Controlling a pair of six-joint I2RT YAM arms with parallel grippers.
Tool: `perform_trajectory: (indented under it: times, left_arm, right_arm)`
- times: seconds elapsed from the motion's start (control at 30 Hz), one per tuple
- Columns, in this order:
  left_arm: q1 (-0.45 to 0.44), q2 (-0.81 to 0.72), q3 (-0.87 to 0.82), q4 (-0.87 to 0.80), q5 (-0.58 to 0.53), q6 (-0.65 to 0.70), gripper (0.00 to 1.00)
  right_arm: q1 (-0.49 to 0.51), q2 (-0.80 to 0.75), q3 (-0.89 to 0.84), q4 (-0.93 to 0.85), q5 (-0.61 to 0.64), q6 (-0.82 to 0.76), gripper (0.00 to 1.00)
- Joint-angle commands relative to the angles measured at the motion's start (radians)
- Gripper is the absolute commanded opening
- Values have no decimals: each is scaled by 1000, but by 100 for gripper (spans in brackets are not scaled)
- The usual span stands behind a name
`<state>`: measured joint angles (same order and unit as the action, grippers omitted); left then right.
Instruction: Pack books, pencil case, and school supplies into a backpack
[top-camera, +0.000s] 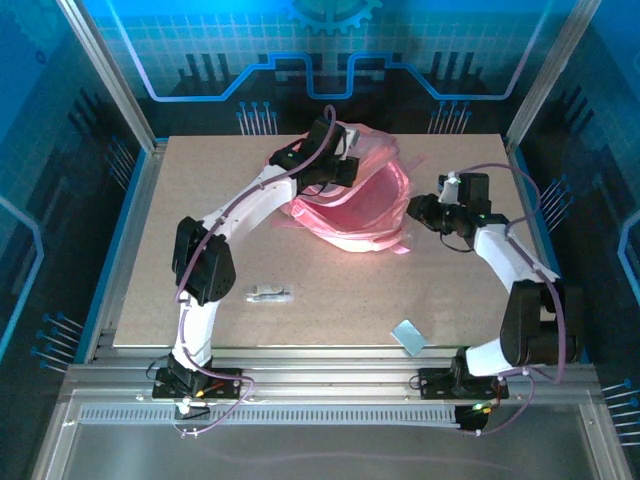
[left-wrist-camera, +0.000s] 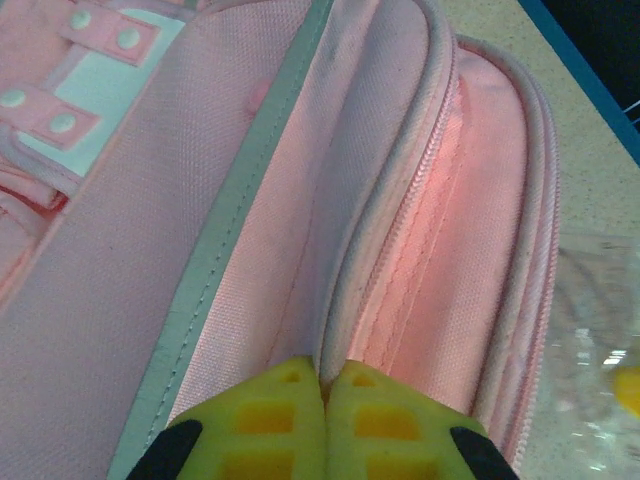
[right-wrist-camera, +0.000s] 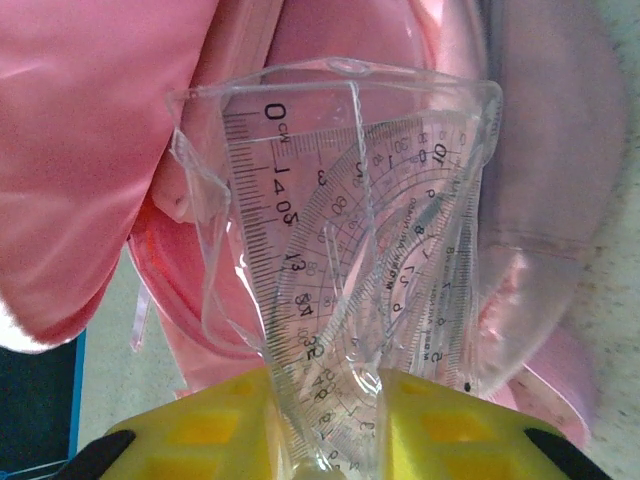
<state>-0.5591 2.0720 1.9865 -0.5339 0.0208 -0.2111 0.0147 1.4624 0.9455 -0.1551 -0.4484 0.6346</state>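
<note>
The pink backpack (top-camera: 360, 205) lies at the back middle of the table, its mouth held open toward the right. My left gripper (top-camera: 335, 170) is shut on the backpack's (left-wrist-camera: 250, 230) piped opening edge, yellow fingertips (left-wrist-camera: 290, 400) pinched together on the fabric. My right gripper (top-camera: 420, 212) is just right of the opening. It is shut on a clear packet (right-wrist-camera: 350, 220) of transparent rulers and a protractor, one of the school supplies, which points into the backpack (right-wrist-camera: 90, 150). The packet (left-wrist-camera: 590, 330) also shows beside the bag. The books and the pencil case are out of view.
A short white-silver pen-like stick (top-camera: 270, 295) lies on the table's near left part. A little pale blue rectangle (top-camera: 408, 336) lies near the front edge on the right. Metal frame posts stand at the table's back corners.
</note>
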Motion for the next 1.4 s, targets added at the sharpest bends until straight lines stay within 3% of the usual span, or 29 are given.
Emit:
perform_trajectory:
  times: [0.0, 0.4, 0.57, 0.73, 0.83, 1.0, 1.23, 1.37]
  left_arm:
    - [7, -35, 7, 47, 50, -62, 0]
    - [11, -67, -41, 94, 59, -110, 0]
    - [10, -74, -62, 112, 69, -125, 0]
    - [10, -83, -84, 131, 69, -136, 0]
    - [11, -89, -95, 141, 61, -137, 0]
    - [10, -87, -106, 163, 58, -143, 0]
    - [11, -78, -119, 181, 60, -155, 0]
    - [10, -88, -153, 209, 76, -175, 0]
  right_arm:
    - [62, 78, 71, 144, 59, 126, 29]
    - [219, 431, 237, 442, 204, 470, 29]
    - [260, 561, 333, 480, 261, 552, 34]
    - [272, 606, 378, 573, 198, 601, 57]
    - [265, 554, 354, 509, 181, 554, 78]
    - [226, 366, 196, 444, 200, 485, 80]
    - [159, 72, 76, 123, 235, 235, 82]
    - [144, -85, 87, -128, 337, 42, 95]
